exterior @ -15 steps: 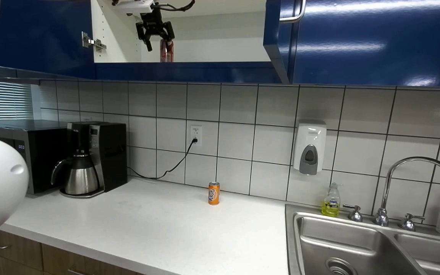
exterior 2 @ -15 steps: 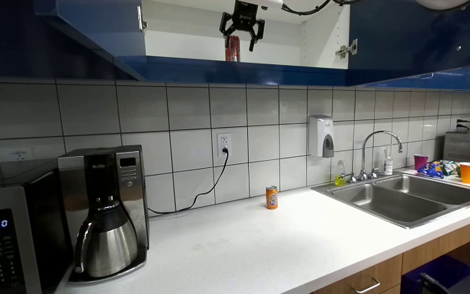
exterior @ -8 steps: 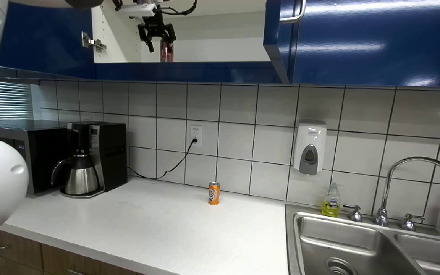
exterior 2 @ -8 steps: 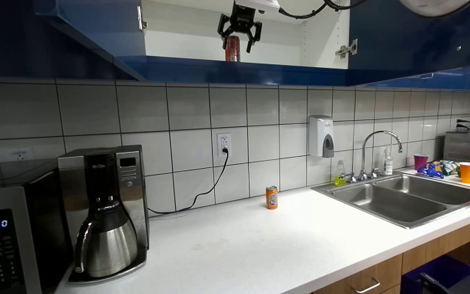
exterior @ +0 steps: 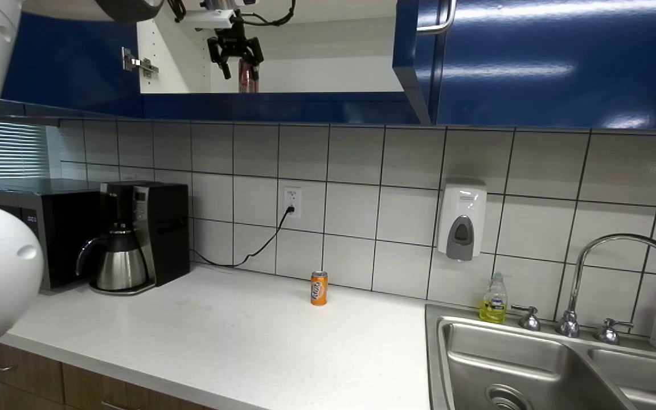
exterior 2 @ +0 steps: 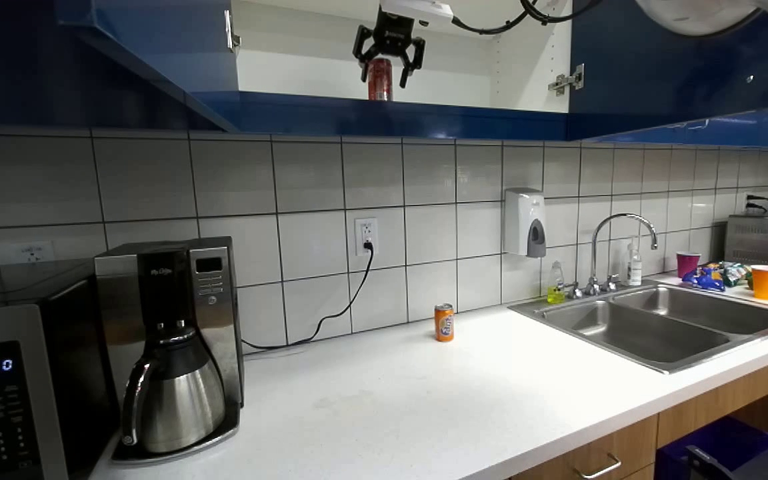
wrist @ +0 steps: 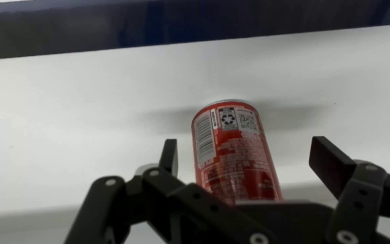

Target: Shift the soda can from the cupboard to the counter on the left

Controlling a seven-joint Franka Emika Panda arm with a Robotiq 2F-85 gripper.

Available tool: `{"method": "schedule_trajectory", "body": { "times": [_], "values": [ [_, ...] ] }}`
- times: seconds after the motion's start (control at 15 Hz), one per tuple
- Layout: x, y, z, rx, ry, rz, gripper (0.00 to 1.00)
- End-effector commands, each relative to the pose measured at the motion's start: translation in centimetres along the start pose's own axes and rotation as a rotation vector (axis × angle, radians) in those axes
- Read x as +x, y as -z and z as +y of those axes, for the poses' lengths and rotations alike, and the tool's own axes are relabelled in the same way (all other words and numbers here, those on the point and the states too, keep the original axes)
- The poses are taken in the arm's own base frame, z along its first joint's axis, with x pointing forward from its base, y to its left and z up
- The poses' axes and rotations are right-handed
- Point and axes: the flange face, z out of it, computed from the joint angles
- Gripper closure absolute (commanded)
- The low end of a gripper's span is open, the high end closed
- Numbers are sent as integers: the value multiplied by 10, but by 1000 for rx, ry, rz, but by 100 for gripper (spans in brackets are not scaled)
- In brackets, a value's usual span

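The red soda can (wrist: 232,149) stands upright on the pale shelf of the cupboard (exterior 2: 404,119), behind its blue front edge. My gripper (wrist: 244,145) points down over the can, open, one finger on each side. In the wrist view a gap shows between the can and each of the fingers (wrist: 330,162). The can's upper end is hidden behind the gripper's body there. Both exterior views show the gripper (exterior: 241,75) at the can's top, and the can's foot is hidden by the cupboard edge. Below spreads the white counter (exterior 2: 417,400).
An orange can (exterior 2: 444,323) stands on the counter near the tiled wall. At one end are a coffee maker (exterior 2: 217,333) and a microwave (exterior 2: 71,373); a steel sink (exterior: 433,353) lies opposite. Open blue doors (exterior: 419,62) flank the cupboard opening.
My gripper has shifted slightly, so that its fingers now straddle the red can more fully. It has stayed open, and the can has not moved.
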Motion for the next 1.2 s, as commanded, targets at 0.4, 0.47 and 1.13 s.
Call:
{"method": "schedule_trajectory", "body": {
  "times": [0.4, 0.47, 1.13],
  "values": [
    [9, -2, -1, -34, -6, 43, 0],
    [9, -2, -1, -35, -6, 46, 0],
    [12, -13, -3, -35, -6, 51, 44]
  ]
}}
